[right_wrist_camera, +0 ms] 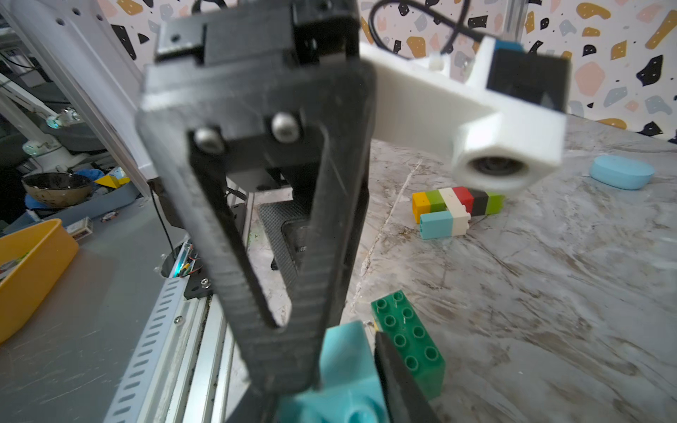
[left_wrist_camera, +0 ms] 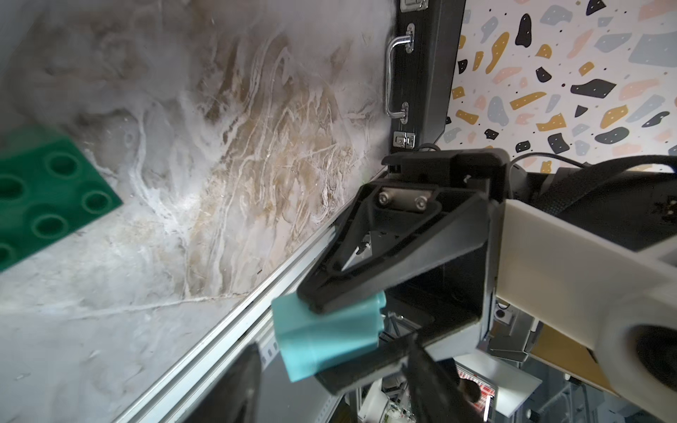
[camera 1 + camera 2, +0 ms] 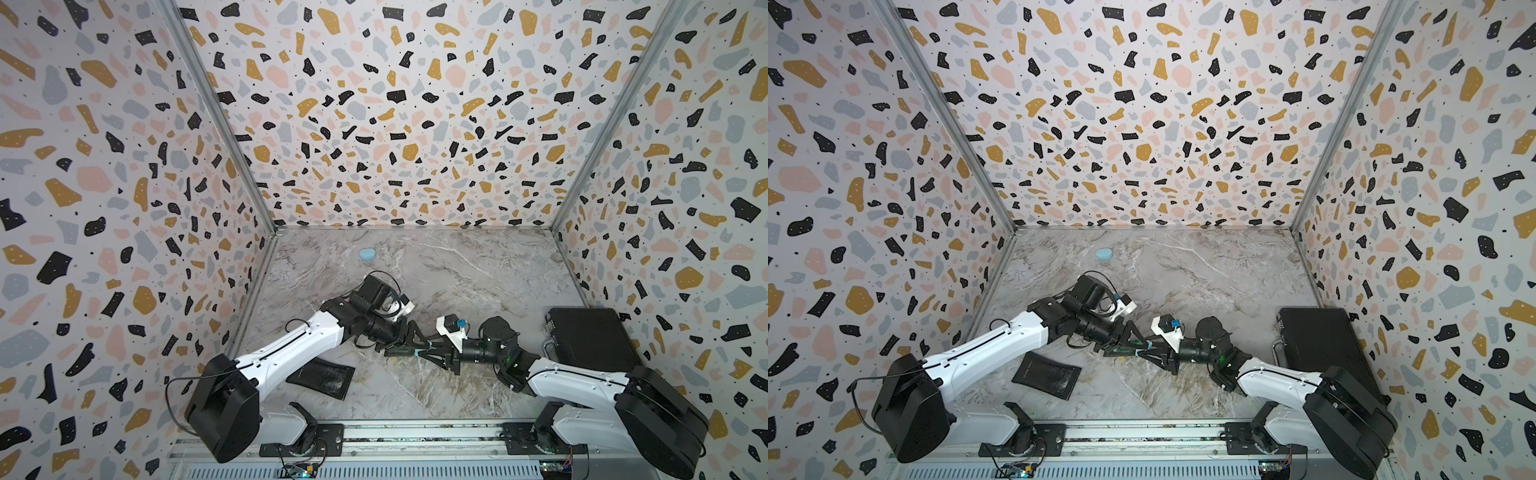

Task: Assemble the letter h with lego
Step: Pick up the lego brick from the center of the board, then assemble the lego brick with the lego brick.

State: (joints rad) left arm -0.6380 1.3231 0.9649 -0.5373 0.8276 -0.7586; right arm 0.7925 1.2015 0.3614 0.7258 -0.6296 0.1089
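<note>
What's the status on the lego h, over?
Right claw shut on light blue brick. Left claw open beside it. Dark green brick on table close by; partial build lies apart.

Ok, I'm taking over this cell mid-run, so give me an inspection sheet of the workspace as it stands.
Surface: marble-pattern tabletop, no spill seen.
Job's things: light-blue brick and dark green brick between the arms; multicoloured brick assembly lying on the table.
Clutter: pale-blue oval lump, black case, black mat.
Grippers: right gripper clamped on the light-blue brick; left gripper by the dark green brick, jaw state unclear.
Cables: black cable looping to the left wrist camera.
Surroundings: terrazzo walls; yellow bin outside the cell.
</note>
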